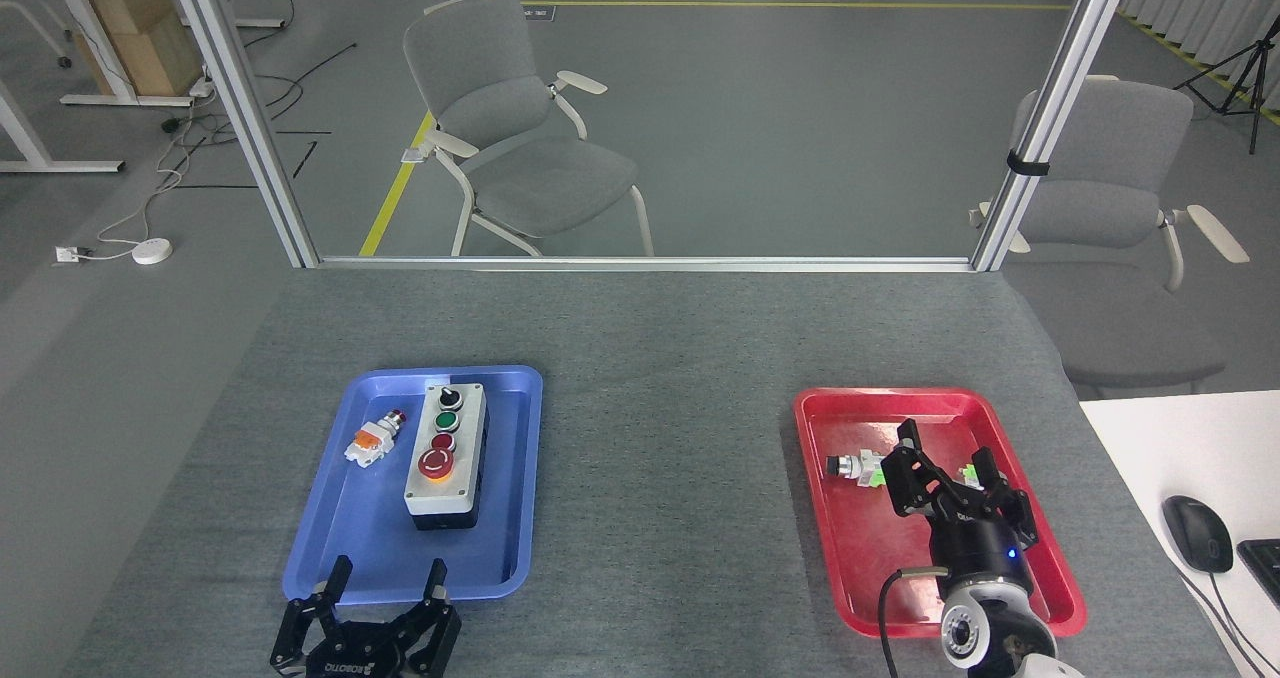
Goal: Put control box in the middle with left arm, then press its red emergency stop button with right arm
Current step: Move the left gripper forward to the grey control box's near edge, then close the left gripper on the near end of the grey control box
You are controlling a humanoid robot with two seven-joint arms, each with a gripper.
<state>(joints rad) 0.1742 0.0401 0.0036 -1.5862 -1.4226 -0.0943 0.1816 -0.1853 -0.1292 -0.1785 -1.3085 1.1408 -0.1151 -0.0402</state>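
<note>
**Control box in the blue tray, nothing gripped**

Head view, left side. Oblong light-grey control box with black base lying lengthwise inside the shallow blue plastic tray, towards its right wall, not yet on the bare grey speckled felt-like tabletop in the middle. On the lid, in a row from far end to near: black knob, green button, small flat red button, then the round red mushroom-capped emergency stop button on its yellow ring. Just beside the box, apart from it, a small loose white-and-orange switch with red tip. Black left gripper low at the near rim of the tray, jaws spread wide and empty, in front of the box's short near end; probably lined up that way for a lengthwise approach to the box.

Head view, right side. Black right gripper poised over the shallow red plastic tray, fingers parted, holding nothing as far as can be judged from this end-on angle. Close by its fingertips, a small silver-and-green part lying in the tray. Well apart from the box, so likely parked there until the button press.
</note>
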